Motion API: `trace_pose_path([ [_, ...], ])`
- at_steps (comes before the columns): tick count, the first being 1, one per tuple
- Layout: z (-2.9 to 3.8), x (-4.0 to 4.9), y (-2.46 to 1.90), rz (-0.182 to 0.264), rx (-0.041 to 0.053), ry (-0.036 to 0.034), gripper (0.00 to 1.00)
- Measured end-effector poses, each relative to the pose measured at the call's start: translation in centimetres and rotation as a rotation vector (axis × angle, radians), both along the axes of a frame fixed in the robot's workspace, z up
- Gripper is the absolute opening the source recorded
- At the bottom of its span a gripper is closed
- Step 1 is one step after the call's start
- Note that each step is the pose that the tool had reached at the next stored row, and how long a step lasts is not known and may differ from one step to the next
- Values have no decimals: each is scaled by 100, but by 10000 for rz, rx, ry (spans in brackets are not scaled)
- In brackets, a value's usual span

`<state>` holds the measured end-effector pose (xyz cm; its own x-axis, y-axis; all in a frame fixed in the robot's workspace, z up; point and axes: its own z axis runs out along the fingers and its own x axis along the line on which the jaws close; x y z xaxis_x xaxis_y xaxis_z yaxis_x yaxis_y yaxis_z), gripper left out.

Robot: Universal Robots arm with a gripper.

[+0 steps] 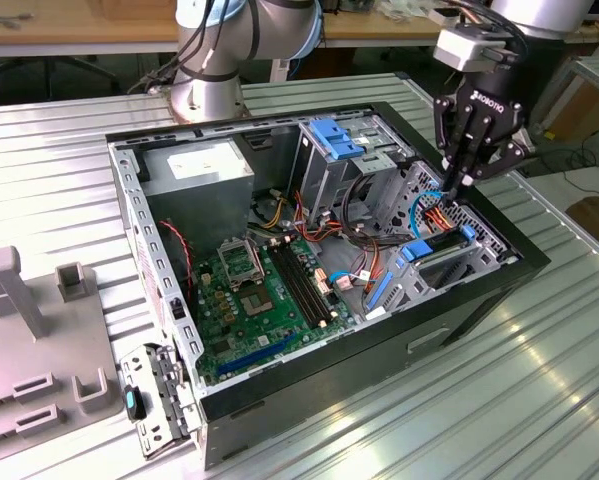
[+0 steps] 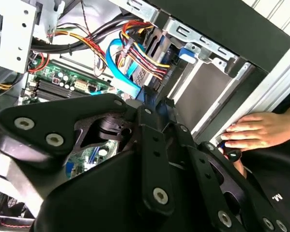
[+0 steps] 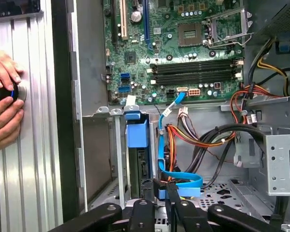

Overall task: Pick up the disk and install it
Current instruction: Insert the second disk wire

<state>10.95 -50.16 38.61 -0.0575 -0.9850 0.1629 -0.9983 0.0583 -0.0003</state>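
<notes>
Installation looks far along, judged from where things lie. The disk [image 1: 441, 243] is no longer out on the worktop [image 1: 499, 420]. It sits inside the open computer case [image 1: 329, 400], down in the drive bay at the exterior view's right end of the chassis. There it reads as a dark slab with a bright blue carrier piece at either end. In the first wrist view the disk [image 3: 136, 135] stands on edge in a narrow slot beside the case wall, its blue carrier end toward the motherboard [image 3: 183, 63] and its dark body running back under the gripper [image 3: 157, 193]. A flat blue cable [image 3: 166, 159] and a bundle of orange and yellow wires lie just beside it. In the exterior view the gripper [image 1: 466, 180] hangs directly over that bay, just above the disk's far end. Whether the jaws are clenched on the carrier or released cannot be told. Nor can it be told whether the carrier is pushed fully home in its rails. A person's hand [image 3: 2, 104] rests on the worktop outside the case, around a small dark knob.
</notes>
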Motion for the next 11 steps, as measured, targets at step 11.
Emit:
trace_pose_path([
  [11, -81, 0, 23, -1, -1145, -7, 24],
])
